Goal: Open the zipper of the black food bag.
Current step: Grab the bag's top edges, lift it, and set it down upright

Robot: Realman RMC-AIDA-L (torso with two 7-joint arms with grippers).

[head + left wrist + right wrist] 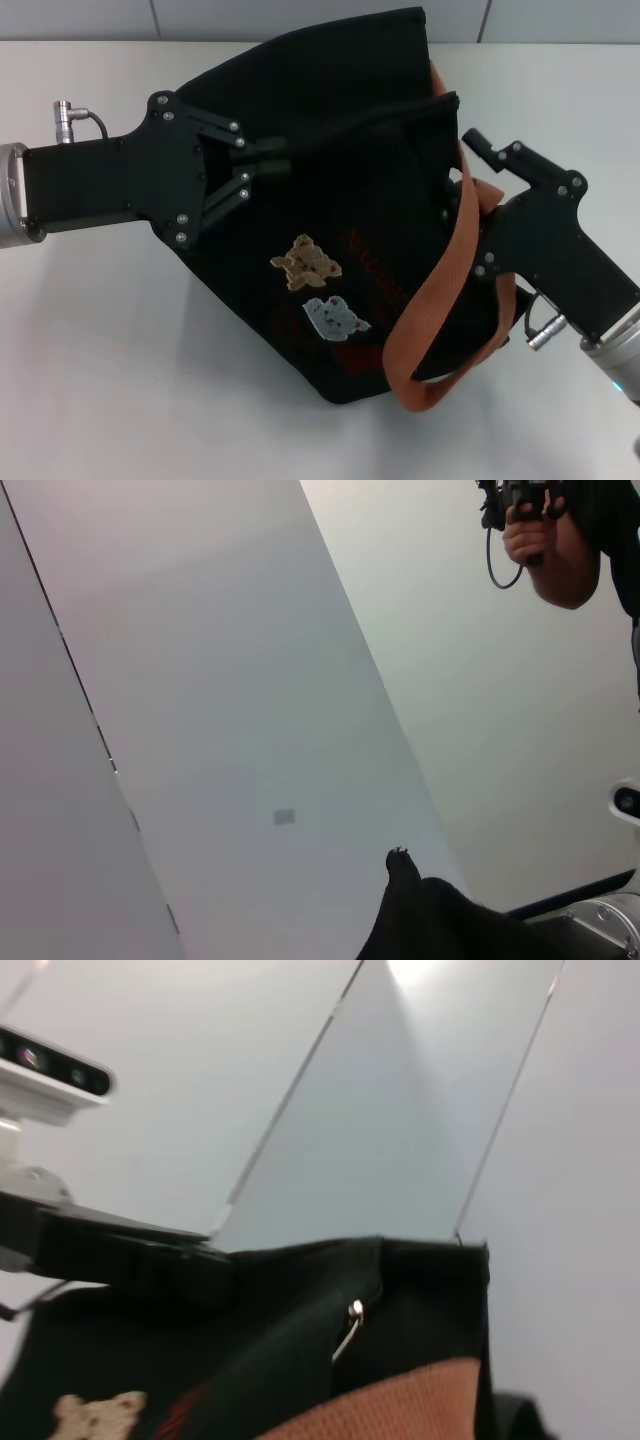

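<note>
The black food bag (330,200) lies tilted on the white table, with its tan and white bear patches (318,288) facing up. Its zipper (400,115) runs as a dark seam across the bag's upper middle. The silver slider (352,1322) shows in the right wrist view, hanging at the bag's top. My left gripper (280,165) reaches in from the left, its fingers drawn together on the bag's upper fabric. My right gripper (457,205) is pressed against the bag's right end, beside the orange-brown strap (450,285). A corner of the bag (420,910) shows in the left wrist view.
The white table (100,350) spreads around the bag, with a wall behind it. The strap loops over the bag's right side and down to its near corner. A person's hand holding a device (545,540) shows far off in the left wrist view.
</note>
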